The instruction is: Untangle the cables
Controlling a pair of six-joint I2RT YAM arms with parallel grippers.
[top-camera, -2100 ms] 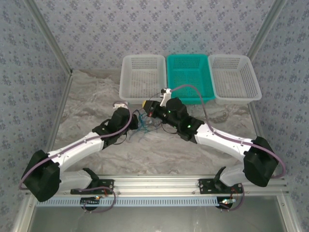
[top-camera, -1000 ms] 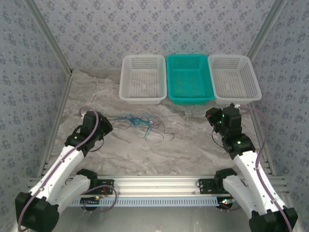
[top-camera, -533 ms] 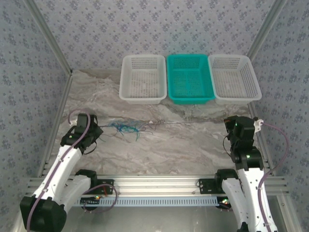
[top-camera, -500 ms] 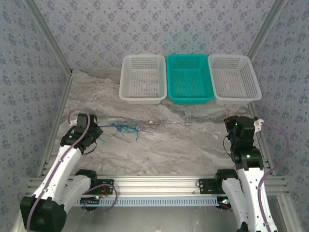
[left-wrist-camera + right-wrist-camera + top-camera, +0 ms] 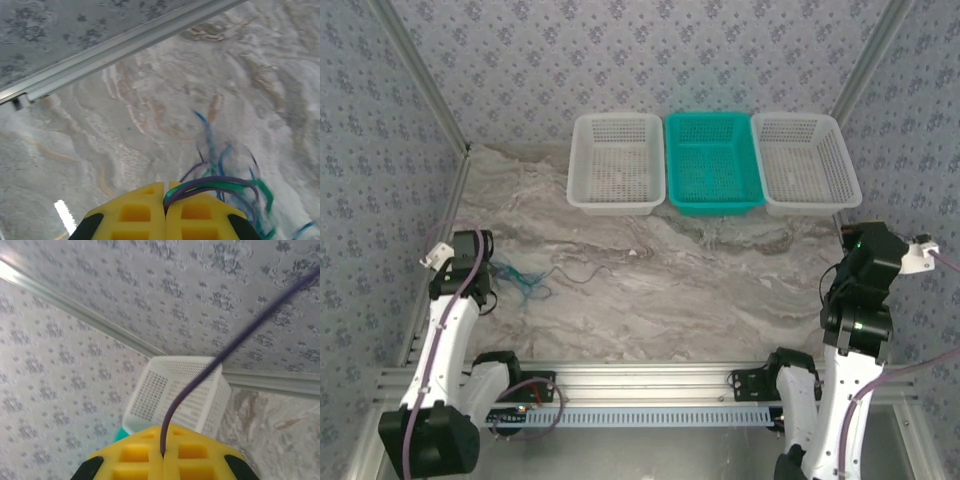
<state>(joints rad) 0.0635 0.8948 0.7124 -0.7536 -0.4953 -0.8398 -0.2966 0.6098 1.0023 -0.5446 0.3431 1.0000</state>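
The middle of the marble-patterned table (image 5: 700, 290) lies open, from the near aluminium rail (image 5: 650, 378) to three mesh baskets lined up along the far edge. These are the left white basket (image 5: 616, 160), the teal basket (image 5: 715, 160) and the right white basket (image 5: 807, 160). The arms are set wide apart, each close to a papered side wall.

The left arm reaches along the left edge. The left end effector (image 5: 165, 192) tilts down at the table, its yellow fingers pressed together on the thin cables (image 5: 523, 283). Blue, green and dark strands loop over one finger. That loose tangle lies on the table at near left, just beside the end effector, and one dark strand trails off to the right.

The right arm stands tall at the right edge. The right end effector (image 5: 163, 442) points nearly level toward the right white basket and the wall. Its fingers are closed on a single dark cable (image 5: 200, 385) that arcs up out of the seam between them.
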